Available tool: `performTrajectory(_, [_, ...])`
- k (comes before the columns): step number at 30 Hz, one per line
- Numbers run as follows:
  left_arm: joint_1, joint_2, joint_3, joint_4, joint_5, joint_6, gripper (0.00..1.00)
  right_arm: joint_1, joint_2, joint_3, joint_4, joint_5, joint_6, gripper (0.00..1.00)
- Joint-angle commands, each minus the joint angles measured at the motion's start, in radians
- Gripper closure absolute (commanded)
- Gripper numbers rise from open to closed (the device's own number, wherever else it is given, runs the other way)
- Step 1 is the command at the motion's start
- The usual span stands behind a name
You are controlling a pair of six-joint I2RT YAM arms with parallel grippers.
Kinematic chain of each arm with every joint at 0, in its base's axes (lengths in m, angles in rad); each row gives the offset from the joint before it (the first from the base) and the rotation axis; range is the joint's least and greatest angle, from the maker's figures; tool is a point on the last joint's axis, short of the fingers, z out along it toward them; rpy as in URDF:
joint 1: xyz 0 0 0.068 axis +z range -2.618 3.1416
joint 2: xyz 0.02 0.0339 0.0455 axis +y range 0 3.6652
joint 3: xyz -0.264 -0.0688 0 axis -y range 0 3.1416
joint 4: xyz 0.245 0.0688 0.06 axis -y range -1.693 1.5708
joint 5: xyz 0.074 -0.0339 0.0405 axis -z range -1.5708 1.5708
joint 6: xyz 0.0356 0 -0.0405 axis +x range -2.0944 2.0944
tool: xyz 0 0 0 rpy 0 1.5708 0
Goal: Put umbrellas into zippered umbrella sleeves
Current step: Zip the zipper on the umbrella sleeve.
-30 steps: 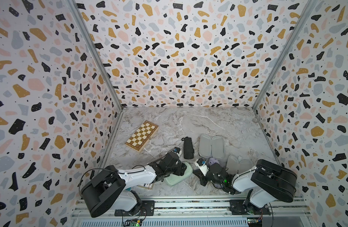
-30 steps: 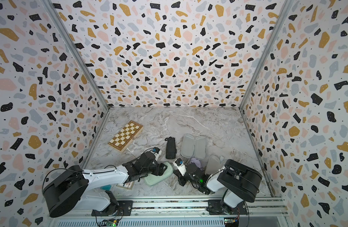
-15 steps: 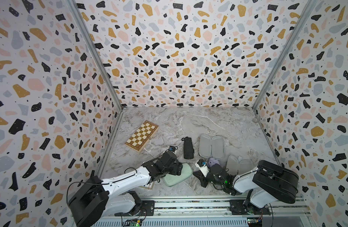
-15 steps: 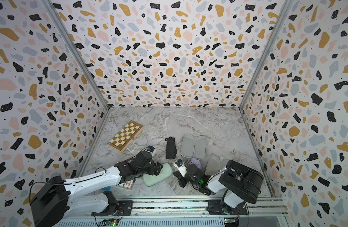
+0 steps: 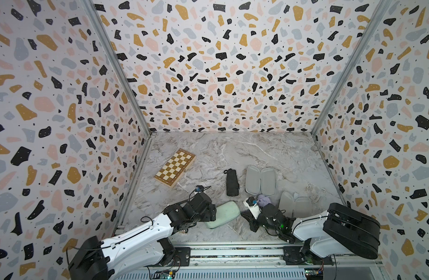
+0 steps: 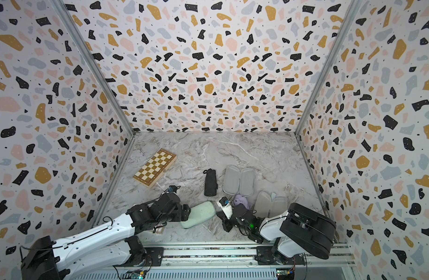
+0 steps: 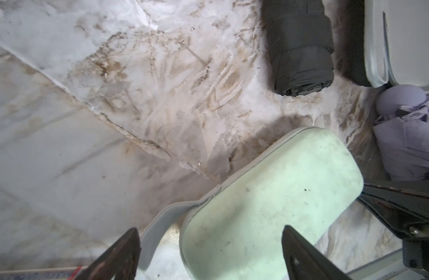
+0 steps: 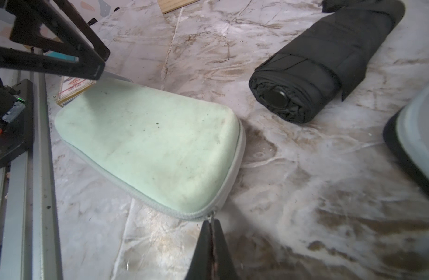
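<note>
I see the mint green sleeve (image 5: 223, 214) closed and lying slantwise close to the tabletop's front edge. My left fingers (image 7: 119, 254) stand wide apart, straddling one end of it; whether they touch it I cannot tell. My right fingers (image 8: 210, 252) are pressed together on the zip pull (image 8: 211, 216) at the sleeve's opposite corner. The black umbrella (image 5: 232, 181) lies farther back, toward the middle, just beside an open grey-lined sleeve (image 5: 260, 180). The lilac umbrella (image 5: 264, 200) sits between that sleeve and a second open sleeve (image 5: 296, 206) nearer the right edge. A chessboard box (image 5: 174, 167) rests by the left edge.
</note>
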Motion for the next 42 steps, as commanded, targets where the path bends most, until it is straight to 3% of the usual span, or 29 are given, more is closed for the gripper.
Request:
performTrajectory(1, [-0.005, -0.074, 0.007, -0.112, 0.014, -0.040, 0.08, 0.014, -0.026, 0.002, -0.020, 0.018, 0.009, 1.00])
performTrajectory(4, [-0.005, -0.129, -0.078, -0.011, 0.134, -0.104, 0.01, 0.021, -0.009, 0.013, -0.026, 0.020, 0.011, 1.00])
performTrajectory(7, [-0.007, -0.108, -0.094, 0.019, 0.196, -0.120, 0.01, 0.041, -0.003, 0.013, -0.025, 0.034, 0.015, 1.00])
performTrajectory(13, [-0.007, -0.008, -0.139, 0.166, 0.198, -0.114, 0.01, 0.081, 0.006, 0.008, 0.023, -0.006, 0.022, 1.00])
performTrajectory(28, [0.020, 0.027, -0.214, 0.201, 0.004, -0.098, 0.38, 0.074, 0.015, -0.025, 0.070, -0.020, -0.032, 1.00])
performTrajectory(36, [0.048, 0.085, -0.235, 0.219, -0.025, -0.082, 0.46, 0.025, 0.004, -0.017, 0.069, -0.042, -0.072, 1.00])
performTrajectory(42, [0.060, 0.201, -0.241, 0.289, -0.004, -0.079, 0.50, -0.022, 0.005, -0.011, 0.066, -0.051, -0.077, 1.00])
